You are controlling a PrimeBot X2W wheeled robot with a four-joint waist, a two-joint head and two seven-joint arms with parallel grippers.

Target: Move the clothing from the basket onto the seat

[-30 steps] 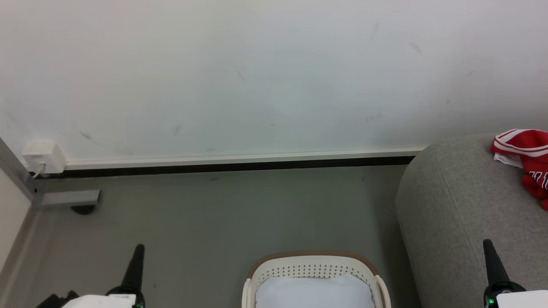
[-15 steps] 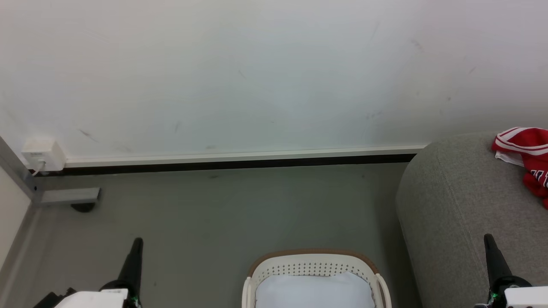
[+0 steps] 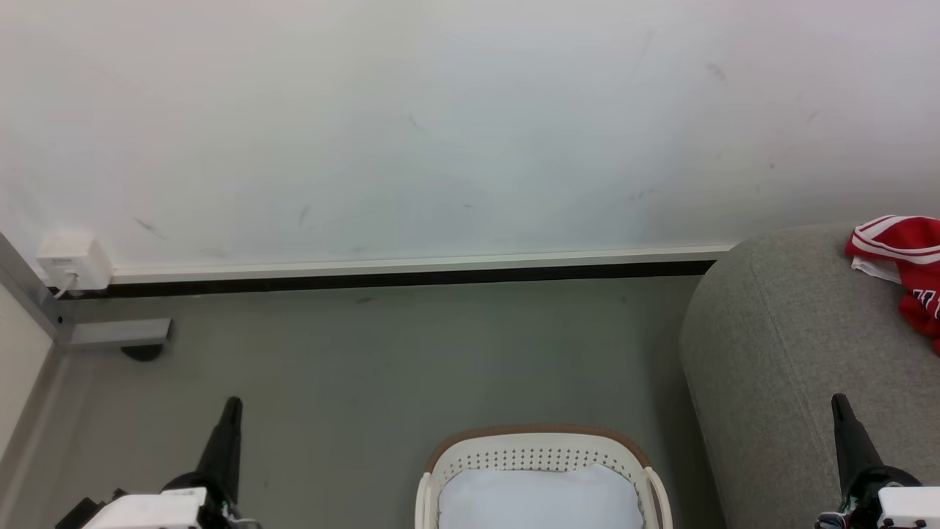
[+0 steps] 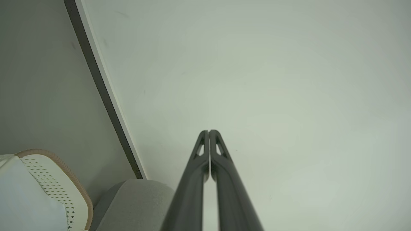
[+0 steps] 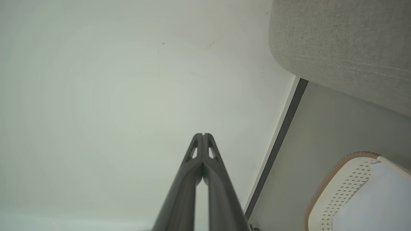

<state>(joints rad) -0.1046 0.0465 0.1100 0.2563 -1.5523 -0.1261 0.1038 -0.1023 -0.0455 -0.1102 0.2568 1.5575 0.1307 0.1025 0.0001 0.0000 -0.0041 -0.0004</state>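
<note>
Red clothing [image 3: 909, 273] with white stripes lies on the grey seat [image 3: 786, 353] at the right edge of the head view. The cream basket [image 3: 540, 464] with its brown rim stands on the floor at bottom centre, showing only its pale inside bottom. My left gripper [image 3: 232, 405] points up at the lower left, shut with nothing in it. My right gripper [image 3: 839, 401] points up at the lower right, in front of the seat, also shut and holding nothing. In the left wrist view my left gripper [image 4: 209, 131] has both fingers pressed together; the right gripper [image 5: 203, 134] looks the same in its own view.
A white wall with a pale skirting board [image 3: 411, 266] runs behind the grey floor [image 3: 382, 360]. A white socket box [image 3: 73, 266] and a grey metal frame foot [image 3: 117, 334] sit at the far left. The basket [image 4: 48, 189] and seat [image 5: 340, 48] edges show in the wrist views.
The head camera has tilted slightly, so everything sits a little higher in the picture. Both grippers rose a bit in the view and stayed shut. The clothing on the seat has not moved.
</note>
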